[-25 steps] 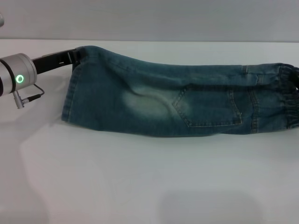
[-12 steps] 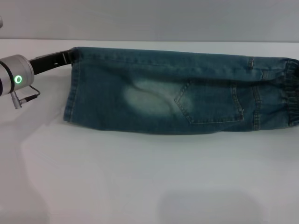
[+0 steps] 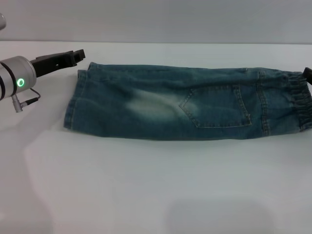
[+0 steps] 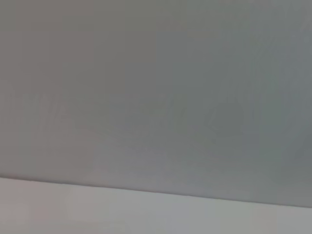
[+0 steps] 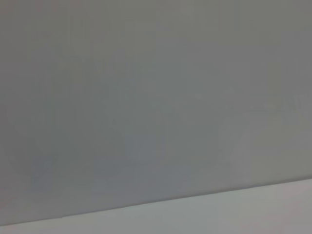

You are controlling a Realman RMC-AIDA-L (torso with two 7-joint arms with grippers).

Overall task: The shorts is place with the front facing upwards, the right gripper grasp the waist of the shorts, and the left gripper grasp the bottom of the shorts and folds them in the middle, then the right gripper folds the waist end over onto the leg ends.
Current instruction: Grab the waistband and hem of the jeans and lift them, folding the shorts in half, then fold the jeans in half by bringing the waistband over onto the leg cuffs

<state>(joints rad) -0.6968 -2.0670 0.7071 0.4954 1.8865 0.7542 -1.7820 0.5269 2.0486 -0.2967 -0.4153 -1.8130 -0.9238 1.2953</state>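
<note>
The blue denim shorts (image 3: 165, 102) lie flat on the white table (image 3: 156, 185), folded lengthwise into a long strip with a back pocket (image 3: 219, 106) facing up. The elastic waist (image 3: 297, 100) is at the right and the leg hems (image 3: 73, 100) at the left. My left gripper (image 3: 75, 54) hovers open just beyond the far left corner of the hems, clear of the cloth. Only a dark sliver of my right gripper (image 3: 308, 73) shows at the right edge, by the waist. Neither wrist view shows the shorts.
White tabletop stretches in front of the shorts toward me. A grey wall (image 3: 156, 19) runs behind the table's far edge. Both wrist views show only that wall (image 4: 156, 87) and a strip of tabletop (image 5: 243, 214).
The lifted far edge of the shorts has come down and the cloth now lies flat. My left gripper has let go of the hem and barely moved.
</note>
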